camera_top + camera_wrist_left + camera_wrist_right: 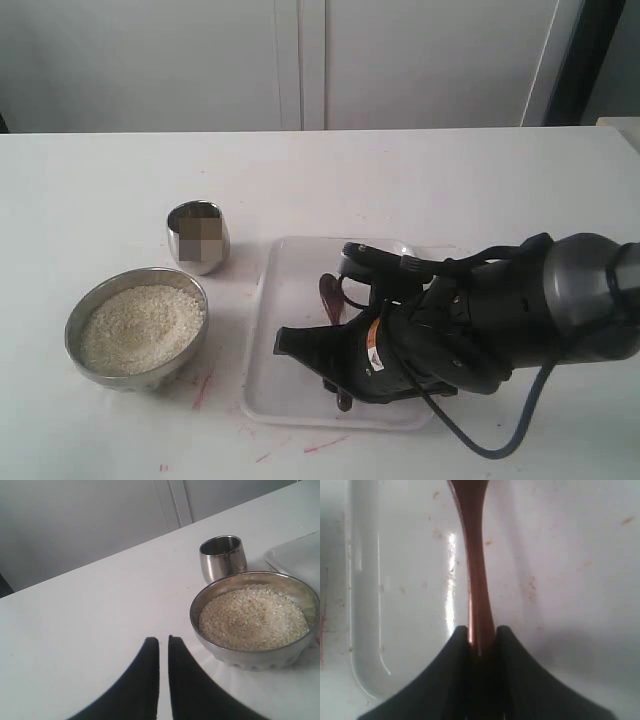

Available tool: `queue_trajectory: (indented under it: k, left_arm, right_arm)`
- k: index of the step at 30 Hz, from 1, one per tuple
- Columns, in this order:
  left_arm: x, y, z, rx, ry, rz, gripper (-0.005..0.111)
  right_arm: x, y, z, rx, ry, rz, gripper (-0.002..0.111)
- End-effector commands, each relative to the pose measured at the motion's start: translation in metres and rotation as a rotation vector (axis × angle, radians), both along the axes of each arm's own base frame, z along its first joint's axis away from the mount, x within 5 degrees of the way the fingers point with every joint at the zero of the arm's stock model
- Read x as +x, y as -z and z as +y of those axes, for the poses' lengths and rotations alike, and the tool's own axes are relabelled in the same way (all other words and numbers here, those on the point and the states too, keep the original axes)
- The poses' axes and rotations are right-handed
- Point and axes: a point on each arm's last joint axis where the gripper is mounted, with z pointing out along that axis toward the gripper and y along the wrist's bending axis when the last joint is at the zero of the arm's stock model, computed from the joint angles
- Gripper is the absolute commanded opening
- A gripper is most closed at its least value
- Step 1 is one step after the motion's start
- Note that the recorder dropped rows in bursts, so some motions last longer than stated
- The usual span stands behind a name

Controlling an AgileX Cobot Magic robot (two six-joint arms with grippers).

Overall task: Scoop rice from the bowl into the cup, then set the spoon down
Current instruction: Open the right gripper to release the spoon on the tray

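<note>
1. The right gripper (482, 630) is pinching the spoon (476, 570) by its handle, with the jaws narrowed onto the wood.
2. The spoon is stretching straight ahead of that gripper over the white tray (395, 605) (lifted or resting, unclear).
3. The left gripper (163, 645) is sitting nearly closed and empty.
4. The bowl (250, 657) holding the rice (252, 617) is standing ahead of it, the cup (222, 560) just beyond.

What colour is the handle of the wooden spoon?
The spoon has a dark reddish-brown handle, seen best in the right wrist view.
</note>
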Motion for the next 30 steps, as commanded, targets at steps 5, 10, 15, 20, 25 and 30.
queue_trajectory:
  k: [5,10,15,20,25,30]
  left_arm:
    - [0.0,-0.002,0.0,-0.009,0.003,-0.008,0.014]
    - [0.0,-0.002,0.0,-0.009,0.003,-0.008,0.014]
    - [0.0,-0.002,0.0,-0.009,0.003,-0.008,0.014]
    - [0.0,-0.002,0.0,-0.009,0.003,-0.008,0.014]
    - [0.0,-0.002,0.0,-0.009,0.003,-0.008,0.014]
    - [0.0,-0.002,0.0,-0.009,0.003,-0.008,0.014]
  right_arm:
    - [0.002,-0.001,-0.001,0.005,0.003,-0.008,0.019]
    - [0.002,-0.001,-0.001,0.005,0.003,-0.008,0.026]
    - [0.002,-0.001,-0.001,0.005,0.004,-0.008,0.038]
    - [0.003,-0.002,0.0,0.023,0.006,-0.019,0.04]
    - [0.005,-0.008,0.003,0.064,0.0,-0.058,0.04]
    - [0.006,-0.02,0.004,0.092,-0.002,-0.094,0.039]
